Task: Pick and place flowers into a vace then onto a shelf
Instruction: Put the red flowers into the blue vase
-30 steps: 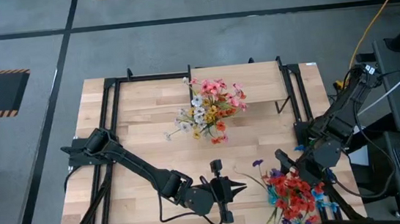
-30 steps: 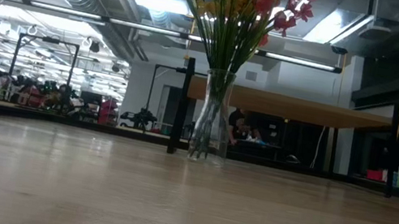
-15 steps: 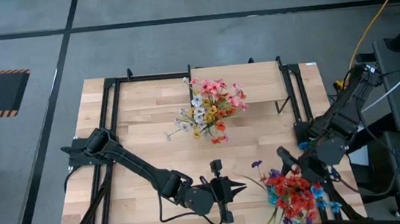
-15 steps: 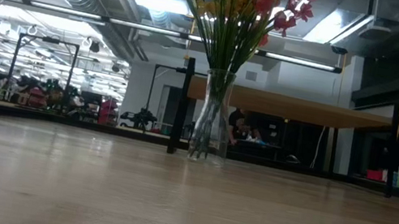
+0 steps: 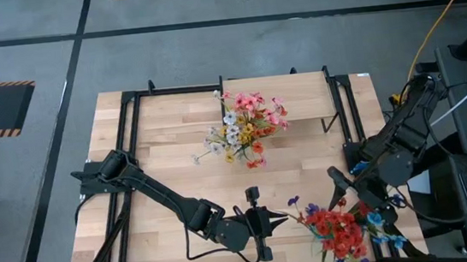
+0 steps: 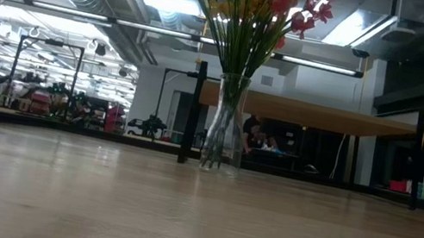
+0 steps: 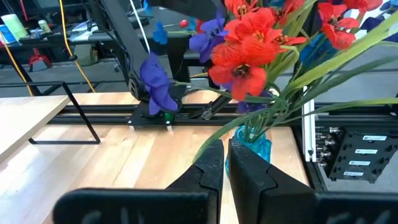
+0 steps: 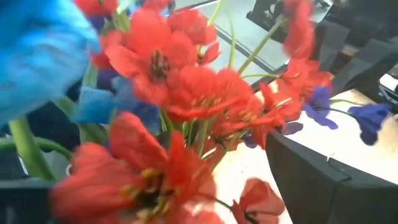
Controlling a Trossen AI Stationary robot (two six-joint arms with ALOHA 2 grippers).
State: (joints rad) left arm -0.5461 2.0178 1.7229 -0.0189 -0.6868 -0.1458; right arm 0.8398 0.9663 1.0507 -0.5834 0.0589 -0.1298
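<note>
While both my arms reach in high over the near half, the broad butcher-block tabletop [image 5: 177, 166] fills most of the high view, framed by black metal rails. At its far side stands the shelf [image 5: 307, 95], a flat pale wood board raised on thin black posts, narrower than the table; in the low view its underside [image 6: 318, 114] shows behind the vase.

My left arm reaches from the table's left side toward the near middle, and my left gripper [image 5: 264, 223] is held well above the wood with its two dark fingers [image 7: 211, 168] pressed nearly together, holding nothing. My right arm comes in from the right edge, and my right gripper [image 5: 362, 200] hangs over the near right corner among a bunch of flowers. Blooms crowd that wrist view, but those fingers are spread.

Near the table's middle, just in front of the shelf, stands a clear glass vase [image 6: 226, 123], upright, already holding a spray of pink, white, yellow and orange flowers [image 5: 246, 125] on long green stems.

At the near right corner is the second bunch, red flowers [image 5: 337, 228] with purple and blue blooms [image 7: 155, 81] on thin green stems. From my left wrist I see its stems gathered down into something small and blue [image 7: 255, 146], just beyond my left fingertips.
</note>
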